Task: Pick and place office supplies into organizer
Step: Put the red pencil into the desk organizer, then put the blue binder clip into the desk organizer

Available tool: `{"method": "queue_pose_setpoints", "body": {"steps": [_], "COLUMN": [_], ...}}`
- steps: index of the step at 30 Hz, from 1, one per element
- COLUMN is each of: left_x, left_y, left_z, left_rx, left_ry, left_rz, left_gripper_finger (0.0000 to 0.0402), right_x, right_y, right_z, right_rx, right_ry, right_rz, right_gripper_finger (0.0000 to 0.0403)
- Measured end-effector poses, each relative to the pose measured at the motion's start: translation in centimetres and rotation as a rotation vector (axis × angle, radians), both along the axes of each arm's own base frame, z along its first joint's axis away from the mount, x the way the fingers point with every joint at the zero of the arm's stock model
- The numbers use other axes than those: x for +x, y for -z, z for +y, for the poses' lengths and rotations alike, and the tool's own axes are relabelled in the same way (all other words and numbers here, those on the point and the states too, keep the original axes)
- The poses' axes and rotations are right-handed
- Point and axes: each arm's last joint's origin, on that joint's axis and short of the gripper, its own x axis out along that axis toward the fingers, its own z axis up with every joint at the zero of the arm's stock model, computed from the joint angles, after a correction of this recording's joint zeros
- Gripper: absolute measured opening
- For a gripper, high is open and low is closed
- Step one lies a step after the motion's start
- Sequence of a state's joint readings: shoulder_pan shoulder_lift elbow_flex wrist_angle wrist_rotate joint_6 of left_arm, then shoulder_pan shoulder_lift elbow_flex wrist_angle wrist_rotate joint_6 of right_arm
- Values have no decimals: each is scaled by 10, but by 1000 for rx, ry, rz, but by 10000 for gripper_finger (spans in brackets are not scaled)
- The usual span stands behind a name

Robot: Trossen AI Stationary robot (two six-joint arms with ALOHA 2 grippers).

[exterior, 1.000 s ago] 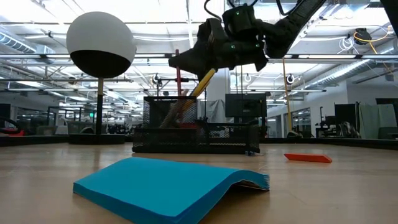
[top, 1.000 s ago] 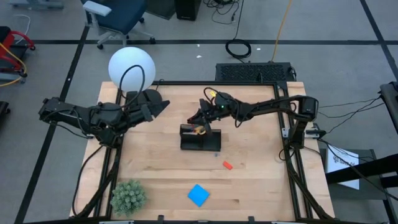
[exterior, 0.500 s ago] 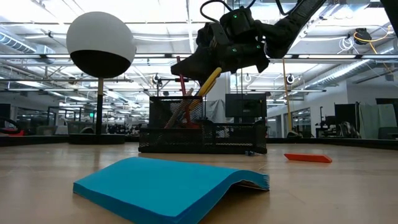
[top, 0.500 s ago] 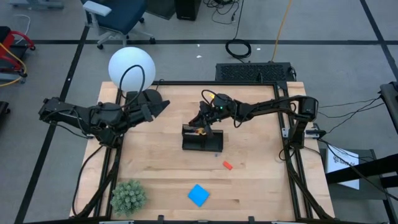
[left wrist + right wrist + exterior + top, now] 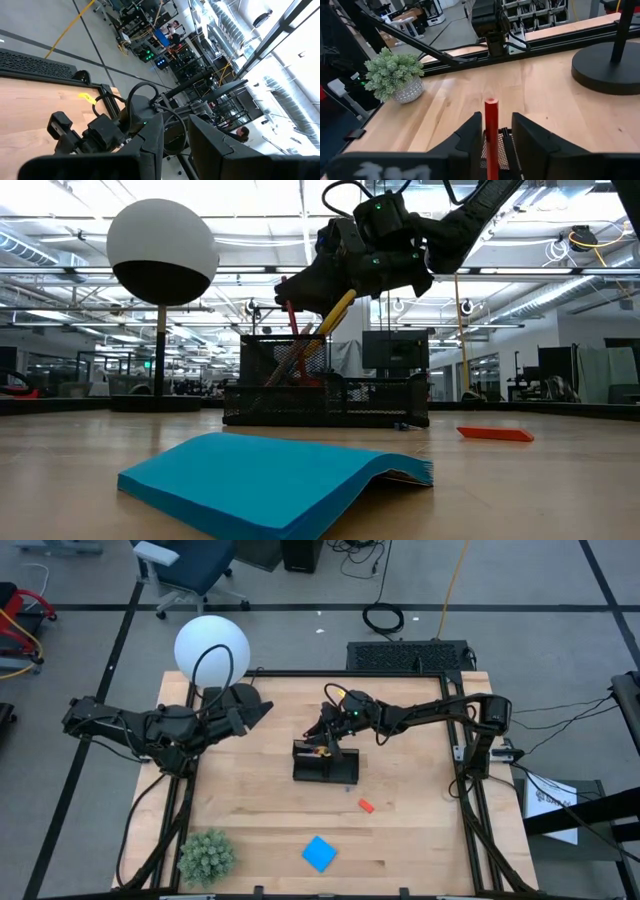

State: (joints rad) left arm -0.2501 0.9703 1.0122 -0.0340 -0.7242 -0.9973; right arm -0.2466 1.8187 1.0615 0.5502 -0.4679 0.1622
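One camera looks straight down over my counter [image 5: 400,830]; another sits low, close behind the blue pad [image 5: 275,480], facing the organizer [image 5: 325,395]. Both share it. Wrist cameras look past my fingers [image 5: 470,140].

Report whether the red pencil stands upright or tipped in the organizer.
Tipped: the red pencil leans in the organizer's tall compartment, its top between the right end effector's fingers.

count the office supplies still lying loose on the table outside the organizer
3: the blue note pad near the front edge, the orange-red eraser just front-right of the organizer, and a small blue item close in front of the organizer. Smaller items may be hidden.
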Motion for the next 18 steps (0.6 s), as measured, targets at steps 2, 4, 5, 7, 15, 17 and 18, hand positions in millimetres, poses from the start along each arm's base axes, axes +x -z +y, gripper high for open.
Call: {"method": "queue_pose_setpoints", "body": {"steps": [2, 4, 5, 7, 15, 17, 18], "left_x": [0, 0, 0, 0, 0, 0, 0], "left_y": [0, 0, 0, 0, 1, 2, 2], "left_z": [0, 0, 0, 0, 0, 0, 0], "left_rx": [1, 6, 7, 11, 20, 22, 23], "left_ry": [0, 0, 0, 0, -2, -2, -2], "left_rz": [1, 3, 4, 6, 19, 26, 29], "left_gripper_finger": [81, 81, 81, 81, 81, 81, 81], "right_x": [0, -1, -1, -3, -15, -19, -21], "right_y": [0, -4, -5, -12, -39, -47, -52], "right_z": [0, 0, 0, 1, 1, 0, 0], "right_rx": [15, 23, 22, 19, -30, -37, -39], "right_ry": [3, 5, 5, 6, 76, 82, 84], "right_rz": [-1, 0, -8, -20, -54, -69, -80], "right_gripper_finger": [109, 124, 132, 147, 186, 190, 191]}}
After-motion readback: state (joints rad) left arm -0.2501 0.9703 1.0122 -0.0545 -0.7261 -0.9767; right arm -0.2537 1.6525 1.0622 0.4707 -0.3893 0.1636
